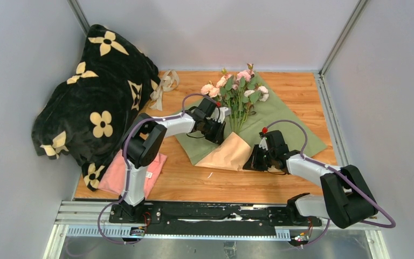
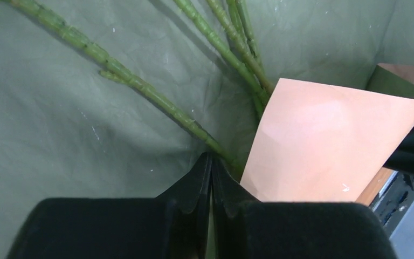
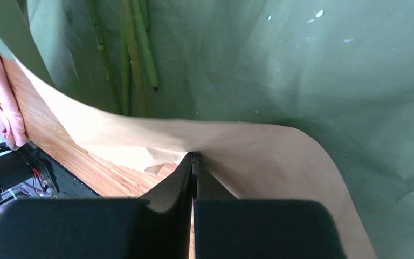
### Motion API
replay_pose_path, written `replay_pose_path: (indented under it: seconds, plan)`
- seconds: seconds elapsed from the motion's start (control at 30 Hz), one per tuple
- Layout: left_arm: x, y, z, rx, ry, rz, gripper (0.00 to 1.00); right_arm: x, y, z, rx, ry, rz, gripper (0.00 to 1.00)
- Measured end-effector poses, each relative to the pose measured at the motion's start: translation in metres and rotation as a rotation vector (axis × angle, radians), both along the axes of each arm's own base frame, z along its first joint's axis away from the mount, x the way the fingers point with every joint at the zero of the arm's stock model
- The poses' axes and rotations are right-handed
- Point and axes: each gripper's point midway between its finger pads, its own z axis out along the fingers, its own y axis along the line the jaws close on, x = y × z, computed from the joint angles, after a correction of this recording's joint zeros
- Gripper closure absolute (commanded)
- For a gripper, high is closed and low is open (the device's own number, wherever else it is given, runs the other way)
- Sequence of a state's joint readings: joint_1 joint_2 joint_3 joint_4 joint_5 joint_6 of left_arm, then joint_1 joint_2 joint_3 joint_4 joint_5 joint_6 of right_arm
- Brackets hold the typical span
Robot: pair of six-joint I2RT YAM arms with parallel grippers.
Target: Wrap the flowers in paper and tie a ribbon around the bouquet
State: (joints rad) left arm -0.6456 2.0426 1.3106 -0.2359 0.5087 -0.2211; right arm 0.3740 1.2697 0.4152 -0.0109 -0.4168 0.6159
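From above, the left gripper (image 1: pixel 218 132) and right gripper (image 1: pixel 254 161) flank the paper (image 1: pixel 294 129) where it folds peach-side up. The flowers (image 1: pixel 238 89) lie beyond both.

Left wrist: fingers nearly together, just over green paper (image 2: pixel 59 124), stems (image 2: pixel 140 89) just ahead.

Right wrist: fingers pressed together on the peach edge of the paper (image 3: pixel 259 140), stems (image 3: pixel 135 65) ahead-left.

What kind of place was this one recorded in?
Probably a lab robot cell rather than a flower shop. Plain grey walls on metal framing close in a small wooden table. The left arm and right arm are bolted to a rail at its near edge.
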Motion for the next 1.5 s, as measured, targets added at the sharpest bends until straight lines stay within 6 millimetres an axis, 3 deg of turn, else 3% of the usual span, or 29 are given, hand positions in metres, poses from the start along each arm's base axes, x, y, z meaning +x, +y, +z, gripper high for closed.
replay_pose_path:
  seconds: [0.2, 0.43, 0.5, 0.57, 0.67, 0.77, 0.9, 0.97, 1.0, 1.07, 1.3, 1.37, 1.5]
  plan:
    - [0.002, 0.029, 0.014, 0.081, -0.067, -0.005, 0.74, 0.000, 0.000, 0.000, 0.000, -0.001, 0.000, 1.00]
    - [0.017, 0.051, 0.099, 0.092, -0.348, -0.011, 0.70, 0.000, 0.000, 0.000, -0.001, -0.001, -0.001, 1.00]
    - [0.012, 0.050, 0.117, 0.094, -0.419, -0.033, 0.70, 0.000, 0.000, 0.000, -0.001, -0.001, -0.001, 1.00]
    - [-0.006, 0.041, 0.122, 0.094, -0.460, -0.093, 0.70, 0.000, 0.000, 0.000, -0.003, 0.001, -0.002, 1.00]
    - [-0.049, 0.021, 0.107, 0.093, -0.465, -0.235, 0.70, 0.001, -0.003, 0.001, -0.020, 0.001, -0.012, 1.00]
    - [-0.081, 0.006, 0.071, 0.125, -0.422, -0.352, 0.70, 0.001, -0.011, 0.002, -0.062, -0.003, -0.032, 1.00]
    - [-0.073, 0.010, 0.016, 0.232, -0.353, -0.378, 0.70, -0.001, -0.022, 0.003, -0.116, -0.001, -0.057, 0.99]
    - [-0.069, 0.015, -0.004, 0.276, -0.335, -0.385, 0.70, -0.004, -0.027, 0.003, -0.140, 0.002, -0.068, 0.88]
    - [-0.064, 0.014, -0.002, 0.277, -0.347, -0.378, 0.70, -0.006, -0.031, 0.004, -0.158, 0.005, -0.079, 0.73]
    - [-0.060, 0.014, -0.002, 0.285, -0.365, -0.374, 0.71, -0.011, -0.041, 0.006, -0.194, 0.009, -0.104, 0.59]
    - [-0.059, 0.012, -0.004, 0.277, -0.381, -0.379, 0.71, -0.020, -0.076, 0.043, -0.228, -0.087, -0.342, 0.41]
    - [-0.059, 0.012, -0.004, 0.273, -0.385, -0.379, 0.71, -0.023, -0.086, 0.052, -0.213, -0.112, -0.448, 0.29]
    - [-0.060, 0.011, -0.004, 0.265, -0.386, -0.381, 0.71, -0.033, -0.101, 0.048, -0.119, -0.117, -0.673, 0.24]
